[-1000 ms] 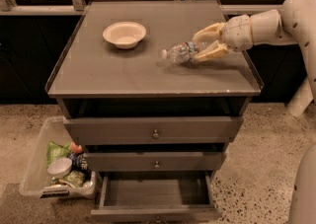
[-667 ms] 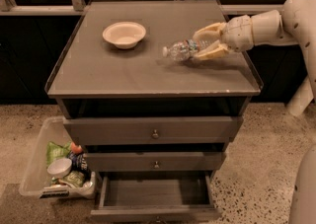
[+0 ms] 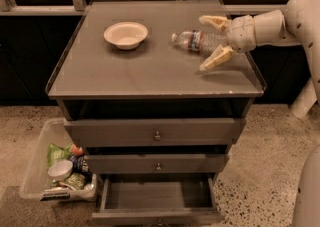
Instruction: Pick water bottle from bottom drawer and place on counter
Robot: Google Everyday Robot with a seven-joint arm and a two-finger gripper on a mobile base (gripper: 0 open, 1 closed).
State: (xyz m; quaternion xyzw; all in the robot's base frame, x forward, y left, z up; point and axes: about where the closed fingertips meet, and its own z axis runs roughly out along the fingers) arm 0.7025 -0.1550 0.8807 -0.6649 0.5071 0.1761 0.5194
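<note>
The water bottle (image 3: 192, 41) lies on its side on the counter (image 3: 130, 76), right of centre, cap pointing left. My gripper (image 3: 203, 43) reaches in from the right with its two cream fingers (image 3: 214, 21) spread wide, one on either side of the bottle's base end, not pressing on it. The bottom drawer (image 3: 157, 197) is pulled out under the two upper drawers and its tray shows nothing inside.
A white bowl (image 3: 125, 35) sits on the counter left of the bottle. A clear plastic bin (image 3: 60, 171) with packets and a cup stands on the floor to the cabinet's left. The counter's right edge is close under my arm (image 3: 300, 16).
My fingers have spread apart from around the bottle and let it go. The bottle now rests on the counter about where it was held.
</note>
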